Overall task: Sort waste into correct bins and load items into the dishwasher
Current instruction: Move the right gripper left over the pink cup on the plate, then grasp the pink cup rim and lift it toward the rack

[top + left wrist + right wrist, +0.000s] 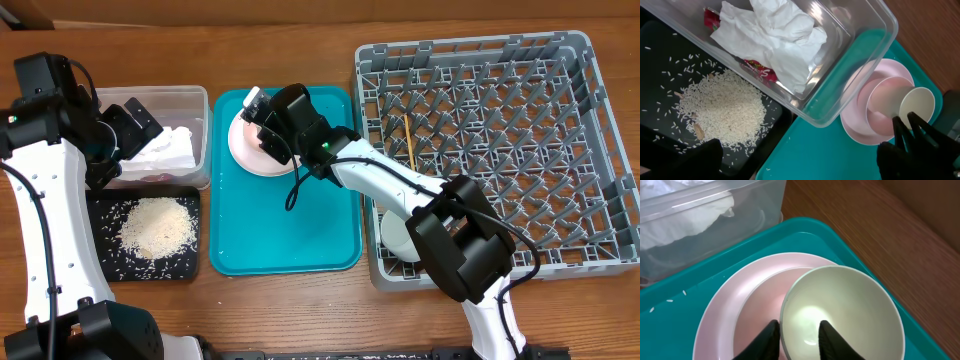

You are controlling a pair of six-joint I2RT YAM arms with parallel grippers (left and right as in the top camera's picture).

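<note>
right gripper [799,326] nearer | jaws part-open astride bowl [850,305] rim, lower centre, not clamped | left gripper [135,122] wide open, upper left

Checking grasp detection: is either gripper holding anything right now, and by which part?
Right gripper straddles the rim of the round pale cream bowl, one finger inside, one outside; firm clamp cannot be told. Left gripper open, empty.

The teal tray [290,235] lies bare across its lower half — open passage. Its upper left is crowded: pink plate [240,152], right arm [375,180] slanting above, clear tub [203,130] wall just beside. The dish rack [520,130] is open beyond the 2 chopsticks [408,140] and a white cup.
</note>
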